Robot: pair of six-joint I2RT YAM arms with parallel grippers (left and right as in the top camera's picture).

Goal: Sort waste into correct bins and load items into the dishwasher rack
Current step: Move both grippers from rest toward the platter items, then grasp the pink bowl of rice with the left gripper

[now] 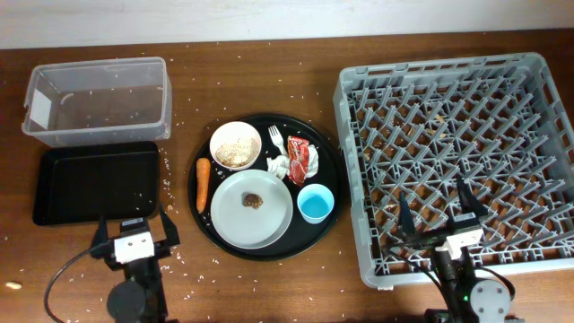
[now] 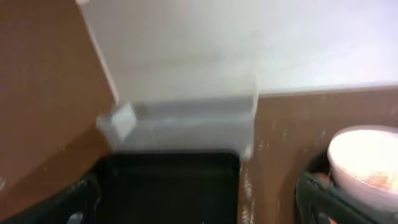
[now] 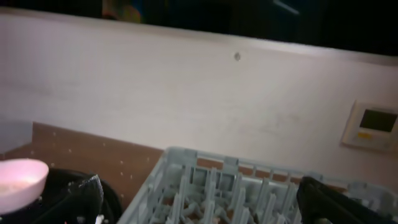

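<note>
Since left gripper (image 1: pixel 134 231) and right gripper (image 1: pixel 437 211) both sit jaws apart, empty: start with orange carrot (image 1: pixel 204 184), left arm, pinch across mid-length, clear round black tray (image 1: pixel 211 235) rim.

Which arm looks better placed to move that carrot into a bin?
Probably the left. The carrot lies nearer the left end effector, and the clear tub and black tray sit on that side; the right end effector hangs over the rack.
</note>
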